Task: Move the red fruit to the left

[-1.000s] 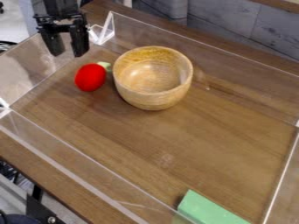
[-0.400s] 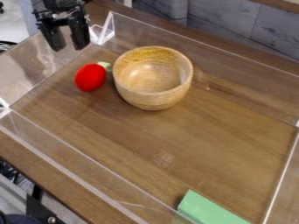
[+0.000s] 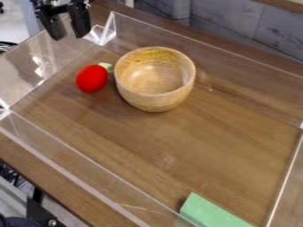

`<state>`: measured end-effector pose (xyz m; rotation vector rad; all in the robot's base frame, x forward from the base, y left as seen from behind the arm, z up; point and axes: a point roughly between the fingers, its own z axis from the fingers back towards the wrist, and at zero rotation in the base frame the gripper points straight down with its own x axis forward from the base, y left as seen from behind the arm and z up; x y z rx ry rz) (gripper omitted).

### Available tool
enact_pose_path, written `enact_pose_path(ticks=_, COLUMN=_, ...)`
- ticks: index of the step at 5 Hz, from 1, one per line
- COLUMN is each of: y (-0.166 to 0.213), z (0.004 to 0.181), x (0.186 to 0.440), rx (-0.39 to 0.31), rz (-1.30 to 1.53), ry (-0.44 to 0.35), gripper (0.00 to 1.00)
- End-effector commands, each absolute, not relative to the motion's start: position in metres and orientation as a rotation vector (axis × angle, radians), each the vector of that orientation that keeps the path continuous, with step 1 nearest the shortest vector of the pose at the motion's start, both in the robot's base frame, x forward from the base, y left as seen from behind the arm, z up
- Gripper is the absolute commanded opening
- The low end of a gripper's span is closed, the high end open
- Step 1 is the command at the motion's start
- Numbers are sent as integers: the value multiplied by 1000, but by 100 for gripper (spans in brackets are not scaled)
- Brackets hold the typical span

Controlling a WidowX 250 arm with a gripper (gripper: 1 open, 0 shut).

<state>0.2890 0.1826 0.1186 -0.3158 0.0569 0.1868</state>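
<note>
The round red fruit point(image 3: 92, 78) touches a smooth wooden bowl point(image 3: 155, 78); the black gripper point(image 3: 63, 27) hangs open, empty.

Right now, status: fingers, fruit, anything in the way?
Fingers open, empty, away from the fruit. Red fruit on table, beside wooden bowl. Nothing between.

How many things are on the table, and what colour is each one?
Red: 1, the red fruit
Wood-brown: 1, the wooden bowl
Green: 1, a flat green thing at the bottom edge
Total: 3
</note>
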Motion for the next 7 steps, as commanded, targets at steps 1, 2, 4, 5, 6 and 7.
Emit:
enact_pose_path(ticks=1, y=184, z=161, x=291, rx=-268, rz=174, ry=-50, gripper=100)
enact_pose_path(ticks=2, y=179, z=158, x=290, rx=-267, rz=162, ry=-44, gripper=100)
enact_pose_path(ticks=4, y=171, z=149, x=289, rx=-264, rz=143, ry=-33, gripper=100)
enact_pose_path(ticks=5, y=168, z=152, x=288, rx=-277, rz=147, ry=-40, gripper=100)
enact_pose_path(ticks=6, y=176, z=147, x=296, rx=-264, rz=157, ry=-39, gripper=100)
enact_pose_path(ticks=7, y=185, z=142, x=304, rx=-252, rz=169, ry=-38, gripper=100)
